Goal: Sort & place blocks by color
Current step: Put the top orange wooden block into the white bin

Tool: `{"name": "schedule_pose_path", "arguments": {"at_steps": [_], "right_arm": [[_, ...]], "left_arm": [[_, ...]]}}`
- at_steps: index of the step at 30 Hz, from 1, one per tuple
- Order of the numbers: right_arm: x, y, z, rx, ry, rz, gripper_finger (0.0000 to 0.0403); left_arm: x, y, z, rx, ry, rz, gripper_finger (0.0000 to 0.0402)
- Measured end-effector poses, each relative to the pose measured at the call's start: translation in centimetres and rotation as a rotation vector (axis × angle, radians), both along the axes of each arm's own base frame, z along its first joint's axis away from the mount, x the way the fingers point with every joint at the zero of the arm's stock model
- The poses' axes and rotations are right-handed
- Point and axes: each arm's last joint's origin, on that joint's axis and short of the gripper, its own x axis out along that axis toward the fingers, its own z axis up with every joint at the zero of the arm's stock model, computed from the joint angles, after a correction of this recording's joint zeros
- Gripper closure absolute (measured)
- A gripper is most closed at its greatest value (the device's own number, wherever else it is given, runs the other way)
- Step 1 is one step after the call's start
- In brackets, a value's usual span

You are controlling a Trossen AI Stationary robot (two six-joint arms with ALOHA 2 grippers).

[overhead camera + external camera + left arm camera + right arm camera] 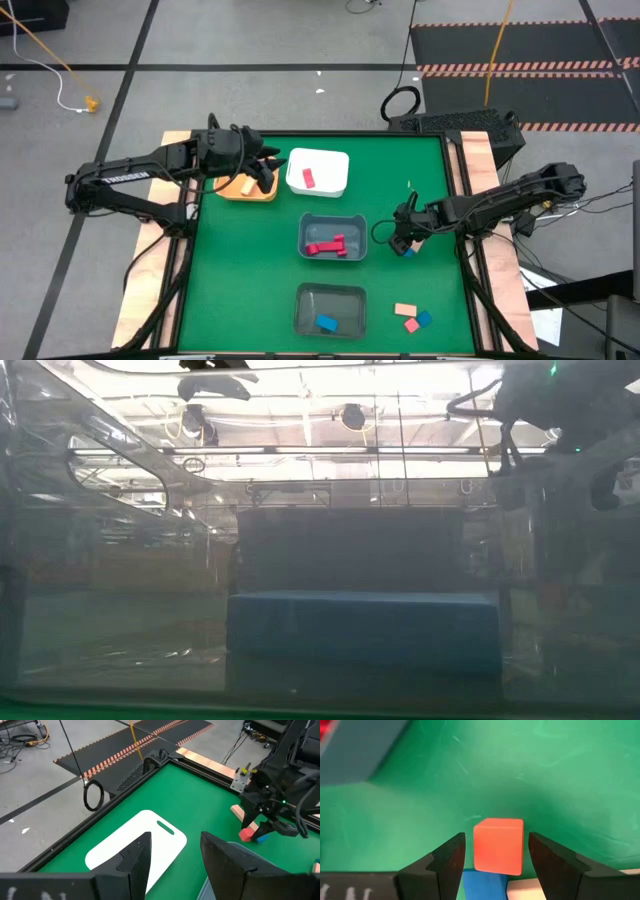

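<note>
A red cube (498, 845) lies on the green mat at the table's right middle, next to a blue block (485, 885) and a tan block (525, 891). My right gripper (497, 840) points down over the cube (405, 250) and is open. One finger stands on each side of the cube with a narrow gap, touching nothing. My left gripper (268, 172) hangs open and empty at the far left, between the orange bin (240, 188) and the white bin (335, 165). Its wrist view shows the white bin (135, 845) beyond its fingers.
A red block (308, 178) lies in the white bin. A grey bin (354, 222) at mid-table holds red blocks (326, 247). A near grey bin (355, 295) holds a blue block (326, 322). Pink and blue loose blocks (412, 318) lie at the near right.
</note>
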Motion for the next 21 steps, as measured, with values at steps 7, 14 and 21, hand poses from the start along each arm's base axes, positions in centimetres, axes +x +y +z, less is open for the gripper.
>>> {"name": "schedule_pose_path", "arguments": {"at_steps": [7,14,21], "right_arm": [[0.3,0.5,-1.2,-0.012,0.075,0.019,0.0199],[0.3,0.4,-1.3,-0.004,0.083,-0.013,0.028],[0.3,0.3,-0.5,0.022,0.016,-0.035,0.0286]], "left_arm": [[0.0,0.0,0.0,0.0,0.0,0.0,0.0231],[0.0,0.0,0.0,0.0,0.001,-0.001,0.0231],[0.0,0.0,0.0,0.001,0.001,-0.001,0.0231]]}}
